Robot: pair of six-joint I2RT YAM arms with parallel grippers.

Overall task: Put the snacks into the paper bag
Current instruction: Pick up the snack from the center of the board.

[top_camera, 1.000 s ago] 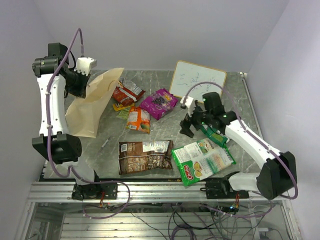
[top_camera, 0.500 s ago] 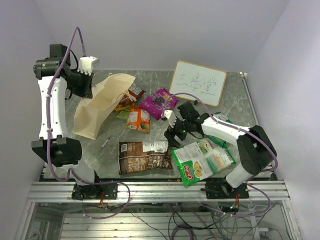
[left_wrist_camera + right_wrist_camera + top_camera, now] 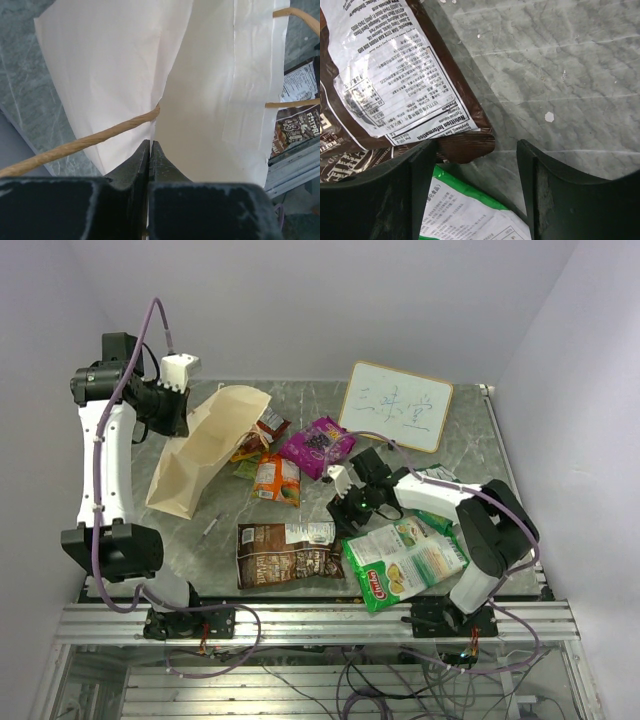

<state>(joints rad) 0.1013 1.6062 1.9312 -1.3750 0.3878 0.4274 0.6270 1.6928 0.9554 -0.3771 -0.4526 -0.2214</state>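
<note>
At the near edge of the grey marbled counter (image 3: 475,455), a large green-and-white crinkly snack packet (image 3: 405,562) lies at the right, just beside a flat brown glossy snack packet (image 3: 288,553) turned label-side up. The right claw (image 3: 477,165) hangs low over the spot where the two meet. Its fingers stand well apart on either side of the brown packet's right-hand corner, and it has hold of nothing. A small green packet (image 3: 432,515) shows from under the right arm, and a thin pen (image 3: 209,526) lies left of the brown packet. Farther back in the middle sit an orange snack packet (image 3: 277,480), then a purple snack packet (image 3: 318,446) and a red snack packet (image 3: 262,430) that is partly hidden by the bag. At the left, the left claw (image 3: 150,145) is pinched tight on the rim of the tall cream-tan paper carrier bag (image 3: 200,455), close by a looped cord handle (image 3: 75,145). The bag hangs tilted with its mouth raised toward the far side, and none of the packets in view is inside it. A framed whiteboard (image 3: 396,406) with handwriting lies at the far right
</note>
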